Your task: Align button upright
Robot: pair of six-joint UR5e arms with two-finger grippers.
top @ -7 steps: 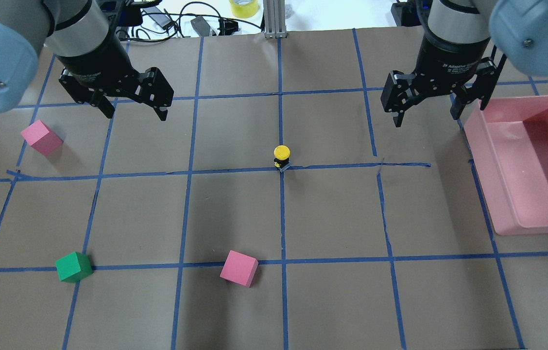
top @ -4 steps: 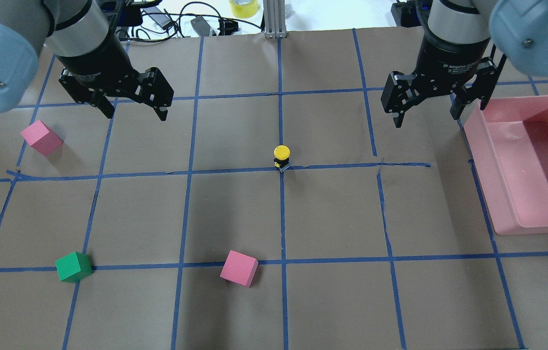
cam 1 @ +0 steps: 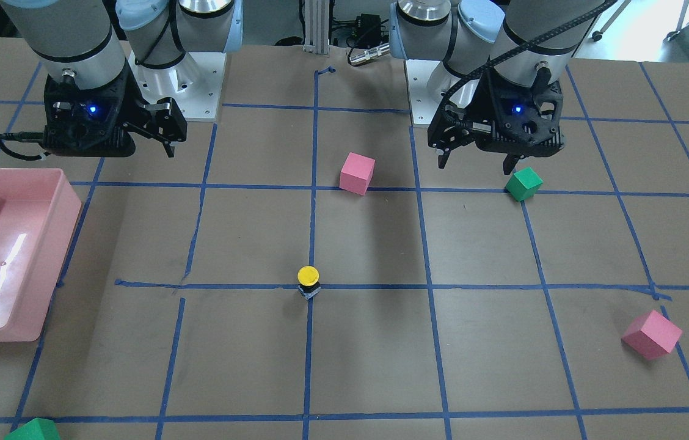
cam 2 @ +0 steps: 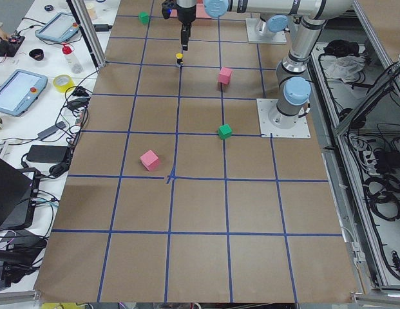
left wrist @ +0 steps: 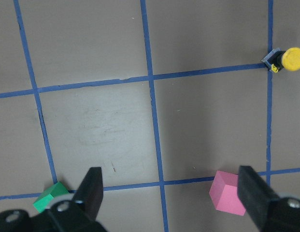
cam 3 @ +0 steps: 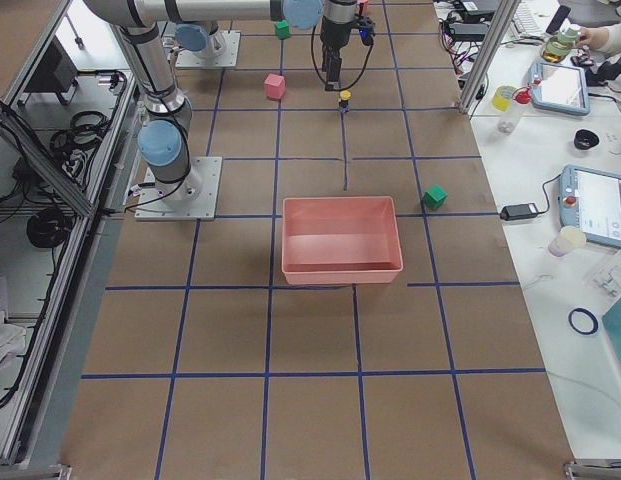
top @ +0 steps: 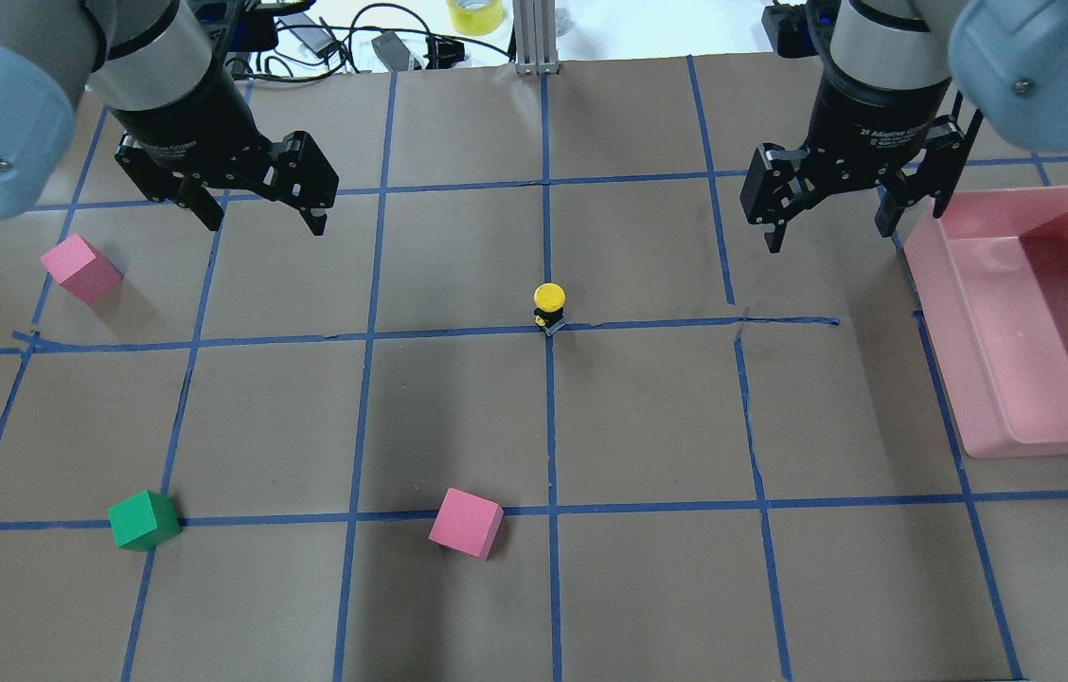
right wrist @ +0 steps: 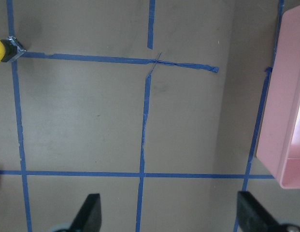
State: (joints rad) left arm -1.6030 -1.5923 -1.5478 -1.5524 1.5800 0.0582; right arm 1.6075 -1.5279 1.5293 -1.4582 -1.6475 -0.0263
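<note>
The button (top: 548,305) stands upright on a blue tape crossing at the table's middle, yellow cap on top and silvery base on the paper. It also shows in the front view (cam 1: 308,280), the left wrist view (left wrist: 287,59) and the right wrist view (right wrist: 5,50). My left gripper (top: 264,223) is open and empty, raised above the table, far to the left of the button. My right gripper (top: 827,235) is open and empty, raised to the button's far right, beside the bin. Neither touches the button.
A pink bin (top: 955,332) sits at the right edge. A pink cube (top: 80,268) lies at the left, a green cube (top: 144,520) at the near left, and another pink cube (top: 466,523) near the front centre. Cables and a tape roll lie beyond the far edge.
The right arm has shifted very slightly. The button, the cubes and the left arm have not moved.
</note>
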